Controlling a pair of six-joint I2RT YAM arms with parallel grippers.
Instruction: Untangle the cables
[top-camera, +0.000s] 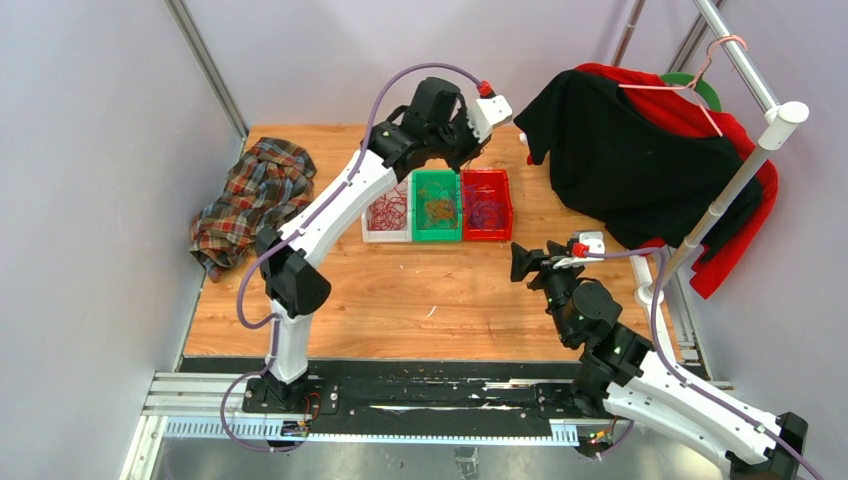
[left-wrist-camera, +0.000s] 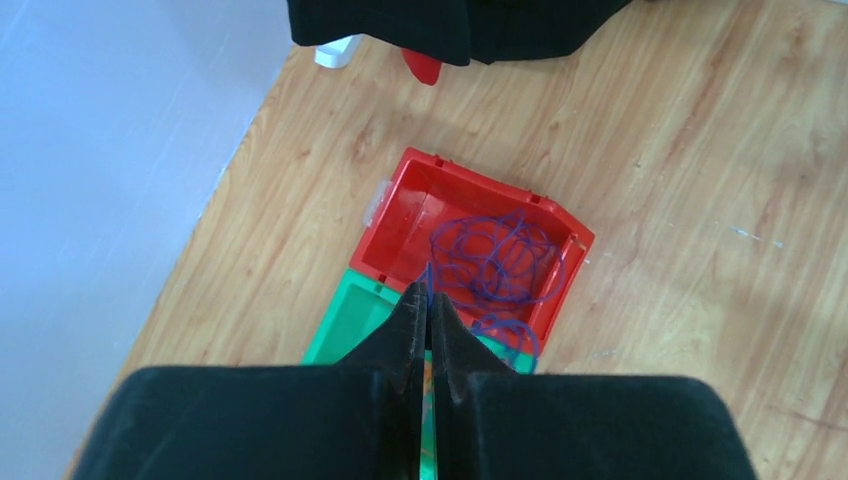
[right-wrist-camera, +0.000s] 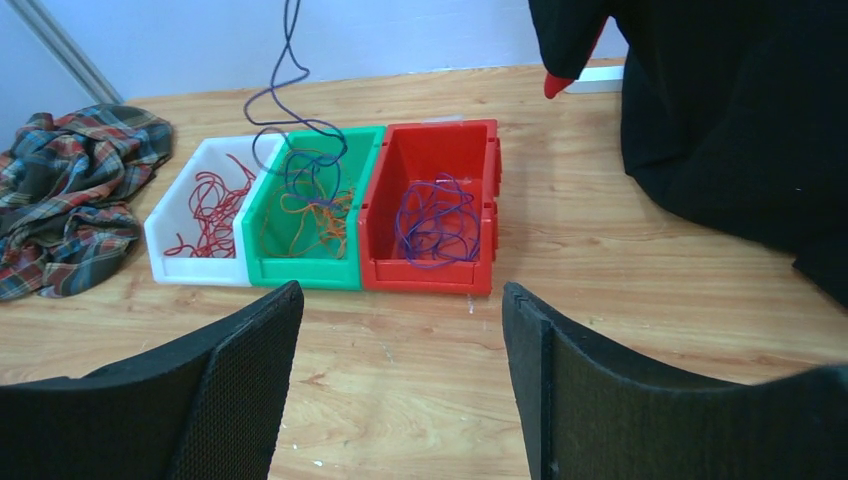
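Left pincer (left-wrist-camera: 428, 292) tight around thin purple cable (right-wrist-camera: 290, 25).

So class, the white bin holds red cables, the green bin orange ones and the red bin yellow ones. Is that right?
One slip: the red bin holds purple cables, not yellow, as the right wrist view shows. The white bin with red cables and the green bin with orange cables are right.
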